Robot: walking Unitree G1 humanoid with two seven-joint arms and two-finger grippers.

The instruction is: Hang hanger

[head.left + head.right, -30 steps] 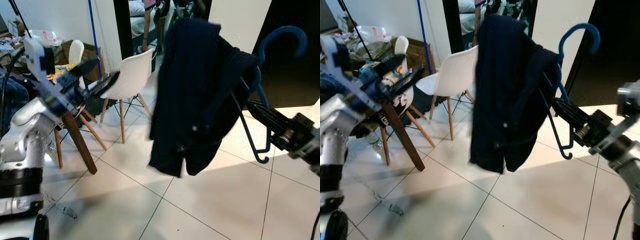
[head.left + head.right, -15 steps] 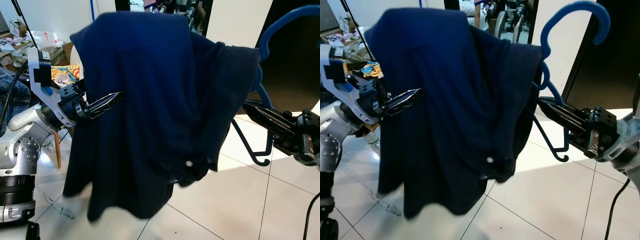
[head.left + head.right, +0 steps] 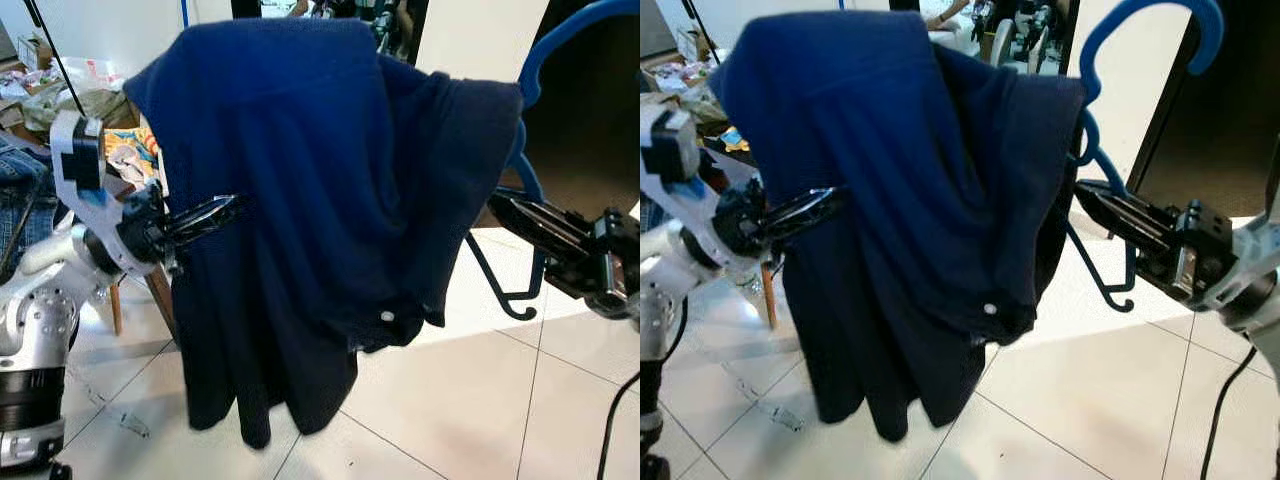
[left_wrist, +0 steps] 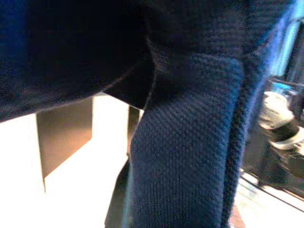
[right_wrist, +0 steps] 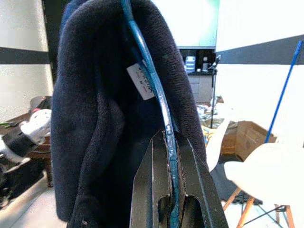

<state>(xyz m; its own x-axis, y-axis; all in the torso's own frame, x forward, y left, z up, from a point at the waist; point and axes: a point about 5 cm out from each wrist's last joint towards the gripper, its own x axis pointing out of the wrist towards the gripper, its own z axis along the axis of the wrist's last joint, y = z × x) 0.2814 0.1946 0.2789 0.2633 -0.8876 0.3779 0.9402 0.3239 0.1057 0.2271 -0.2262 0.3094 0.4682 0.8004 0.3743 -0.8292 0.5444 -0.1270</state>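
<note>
A blue plastic hanger (image 3: 1140,25) carries a dark navy garment (image 3: 330,150) that drapes over it and hangs low. My right gripper (image 3: 505,205) is shut on the hanger's upper arm, seen up close in the right wrist view (image 5: 170,137); the hook rises above it. My left gripper (image 3: 232,205) reaches in from the left at mid-height, its fingers together with the tips in front of the garment. In the left wrist view the navy fabric (image 4: 190,142) is very close. One of the hanger's shoulders is hidden under the cloth.
A cluttered table (image 3: 60,95) with a brown wooden leg (image 3: 160,300) stands at the left, behind the left arm. White floor tiles (image 3: 450,400) lie below. A dark doorway (image 3: 580,150) is behind the hanger hook.
The garment has gone from hanging narrow to draping wide. My left gripper has dropped slightly and its tips are now in front of the fabric. The right gripper holds the hanger much as before.
</note>
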